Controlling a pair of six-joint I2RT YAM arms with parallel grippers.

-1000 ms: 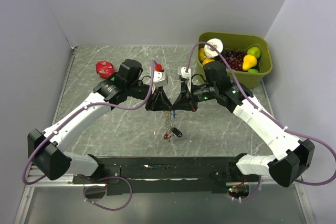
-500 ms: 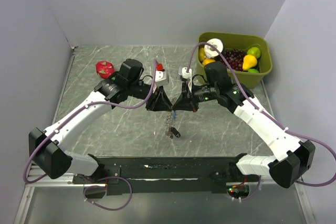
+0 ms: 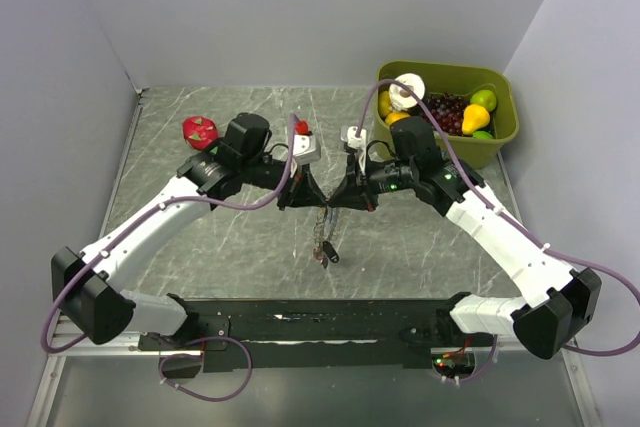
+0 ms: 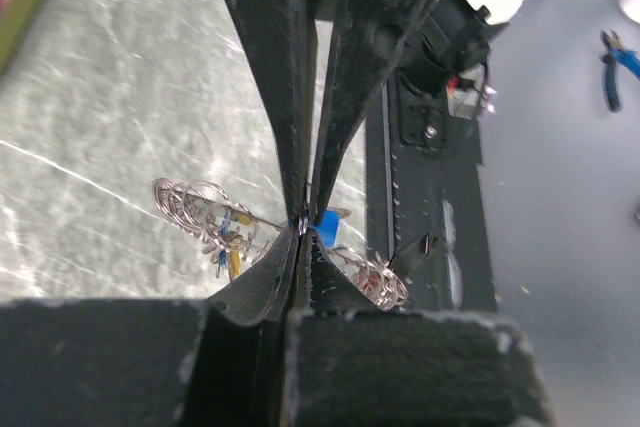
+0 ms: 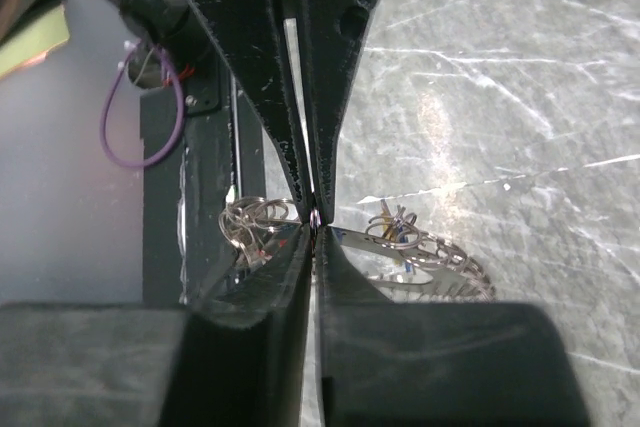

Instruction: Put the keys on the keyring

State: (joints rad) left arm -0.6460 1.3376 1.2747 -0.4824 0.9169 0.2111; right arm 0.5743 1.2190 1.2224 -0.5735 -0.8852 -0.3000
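My left gripper (image 3: 317, 197) and right gripper (image 3: 334, 197) meet tip to tip above the middle of the table. Both stand shut on a thin wire loop of the keyring (image 4: 301, 226) pinched between them. In the left wrist view a key with a blue tag (image 4: 328, 224) sits right beside the tips. Bunches of silver rings (image 4: 196, 209) hang on either side, one with small blue and yellow keys. From the meeting point a chain of rings (image 3: 323, 232) hangs toward the table, ending in a black fob (image 3: 329, 256). The right wrist view shows ring clusters (image 5: 398, 234) on both sides of its fingers (image 5: 270, 277).
A green bin (image 3: 505, 137) holding fruit stands at the back right. A red dragon fruit (image 3: 200, 131) lies at the back left, and a small red fruit (image 3: 302, 128) behind the grippers. The black base rail (image 3: 320, 322) runs along the near edge.
The left gripper has closed on the ring. Both grippers have stayed about where they were, and the hanging chain and fob have swung a little to the left.
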